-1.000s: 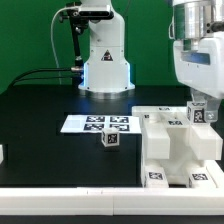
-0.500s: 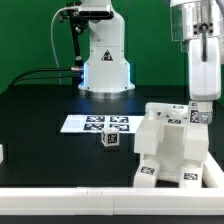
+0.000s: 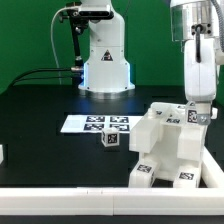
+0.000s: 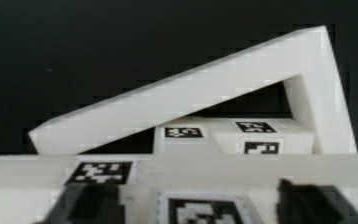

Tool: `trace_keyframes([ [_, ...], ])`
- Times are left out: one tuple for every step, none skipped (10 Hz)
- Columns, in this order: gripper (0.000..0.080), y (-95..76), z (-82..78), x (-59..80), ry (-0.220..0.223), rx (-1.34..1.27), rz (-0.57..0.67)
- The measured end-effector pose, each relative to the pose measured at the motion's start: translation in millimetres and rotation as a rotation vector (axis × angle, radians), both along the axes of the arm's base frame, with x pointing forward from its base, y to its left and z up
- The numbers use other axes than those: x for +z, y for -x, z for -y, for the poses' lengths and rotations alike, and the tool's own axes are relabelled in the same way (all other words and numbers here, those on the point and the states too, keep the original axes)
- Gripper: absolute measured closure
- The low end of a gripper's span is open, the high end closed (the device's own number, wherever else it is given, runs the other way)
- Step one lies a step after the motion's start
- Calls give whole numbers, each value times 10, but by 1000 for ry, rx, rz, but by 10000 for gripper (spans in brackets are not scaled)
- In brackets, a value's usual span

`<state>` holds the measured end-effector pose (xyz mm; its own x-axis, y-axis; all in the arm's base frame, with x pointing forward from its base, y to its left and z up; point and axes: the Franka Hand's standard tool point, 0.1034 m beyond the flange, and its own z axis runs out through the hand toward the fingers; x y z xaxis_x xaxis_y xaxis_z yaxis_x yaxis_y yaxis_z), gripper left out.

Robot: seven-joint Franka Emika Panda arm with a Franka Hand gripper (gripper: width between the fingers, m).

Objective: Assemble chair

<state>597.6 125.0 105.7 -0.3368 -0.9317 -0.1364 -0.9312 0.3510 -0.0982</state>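
The chair (image 3: 170, 148) is a blocky white assembly of tagged panels at the front of the exterior view's right, standing tilted on the black table. My gripper (image 3: 197, 113) comes down from above onto its far upper edge. In the wrist view the gripper (image 4: 197, 208) has its dark fingers (image 4: 78, 205) on either side of a white tagged panel of the chair (image 4: 194, 110) and is shut on it. A sloping white bar and further tagged faces show beyond. A small loose tagged peg (image 3: 110, 141) stands on the table to the chair's left.
The marker board (image 3: 95, 123) lies flat behind the peg. The robot's white base (image 3: 105, 60) stands at the back with cables at its left. A small white part (image 3: 2, 153) sits at the left edge. A white rim (image 3: 60, 200) borders the table's front.
The chair has shifted toward the exterior view's left and turned, its near corner now further left. My gripper turned in place with it.
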Motion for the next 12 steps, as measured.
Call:
trace_keyframes([
  [218, 1, 0, -2, 1, 3, 0],
  [218, 0, 6, 3, 2, 18, 2],
  [164, 2, 86, 90, 4, 92, 17],
  [154, 51, 230, 238, -15, 122, 40],
  [154, 91, 369, 363, -24, 158, 58],
  [151, 84, 461, 424, -21, 183, 72],
  [151, 97, 431, 385, -20, 178, 65],
  [151, 105, 413, 367, -18, 186, 62],
  [151, 104, 417, 367, -18, 186, 63],
  [151, 105, 418, 364, -15, 200, 64],
  [151, 112, 451, 364, -4, 275, 72],
  [151, 126, 573, 372, 4, 351, 85],
])
